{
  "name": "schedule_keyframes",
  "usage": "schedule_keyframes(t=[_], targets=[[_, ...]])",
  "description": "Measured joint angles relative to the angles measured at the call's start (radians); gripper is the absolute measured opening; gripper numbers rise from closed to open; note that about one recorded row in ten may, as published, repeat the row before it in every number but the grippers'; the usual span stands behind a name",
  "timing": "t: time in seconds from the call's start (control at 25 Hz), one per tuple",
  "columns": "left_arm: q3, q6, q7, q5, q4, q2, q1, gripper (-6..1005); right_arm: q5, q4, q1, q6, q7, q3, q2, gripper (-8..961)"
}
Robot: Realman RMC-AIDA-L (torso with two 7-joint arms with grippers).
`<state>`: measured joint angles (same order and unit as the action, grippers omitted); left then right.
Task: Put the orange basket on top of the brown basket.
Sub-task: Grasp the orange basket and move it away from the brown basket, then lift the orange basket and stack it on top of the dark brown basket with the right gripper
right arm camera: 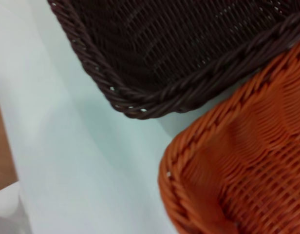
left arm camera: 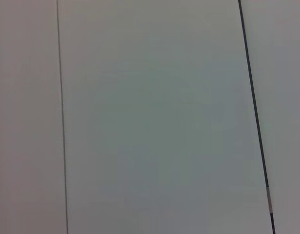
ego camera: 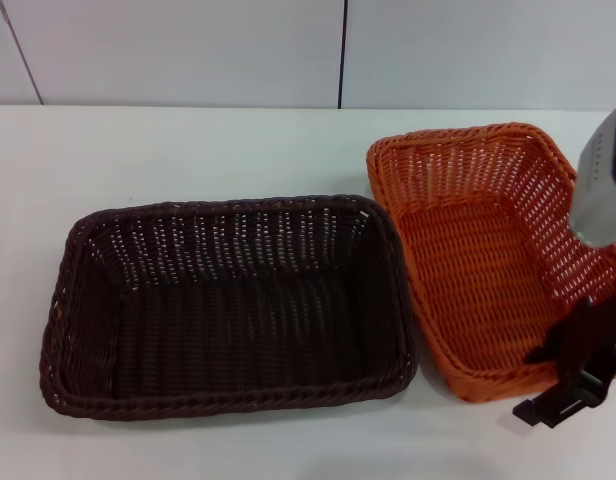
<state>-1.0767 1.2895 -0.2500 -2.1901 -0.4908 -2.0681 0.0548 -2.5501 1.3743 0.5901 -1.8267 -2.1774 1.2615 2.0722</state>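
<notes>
White tabletop fills my head view, with pale wall panels behind it, split by a dark vertical seam.

I see the orange basket on the right side of the table, upright, open side up, turned at a slight angle. Its far-right rim looks raised a little, though I cannot confirm it is off the surface. Its left rim runs just beside the right rim of the brown basket; from my right wrist view the two rims come very close near the front corners, with a thin wedge of table showing between them. Whether they touch further back I cannot tell.

The brown basket sits flat at centre-left, long side across, nothing inside it.

My right gripper is at the middle of the near side of the orange basket, black fingers low against the rim area, grey arm housing above it. The fingers are still well apart and closing; I cannot tell whether they have hold of the rim.

My left gripper shows in no view; its wrist camera sees only pale panels with seams.
</notes>
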Motion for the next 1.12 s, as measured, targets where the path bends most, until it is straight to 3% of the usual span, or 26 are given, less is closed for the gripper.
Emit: schedule_keyframes(t=[0.24, 0.52, 0.64, 0.88, 1.12], targets=[[0.011, -0.001, 0.0, -0.003, 0.003, 0.001, 0.001, 788, -0.02, 0.017, -0.001, 0.037, -0.039, 0.023, 0.001, 633], [0.022, -0.001, 0.001, -0.002, 0.021, 0.002, 0.008, 788, -0.019, 0.107, -0.028, 0.062, -0.091, 0.03, 0.006, 404], [0.025, -0.001, 0.005, -0.002, 0.026, 0.002, 0.01, 788, -0.019, 0.142, -0.038, 0.067, -0.114, 0.042, 0.006, 353], [0.026, 0.005, 0.025, 0.001, 0.039, 0.002, 0.013, 788, -0.022, 0.354, -0.052, 0.042, -0.191, 0.063, 0.004, 267], [0.025, 0.007, 0.042, 0.002, 0.051, 0.002, 0.016, 787, -0.022, 0.466, -0.05, 0.036, -0.207, 0.062, 0.003, 208]])
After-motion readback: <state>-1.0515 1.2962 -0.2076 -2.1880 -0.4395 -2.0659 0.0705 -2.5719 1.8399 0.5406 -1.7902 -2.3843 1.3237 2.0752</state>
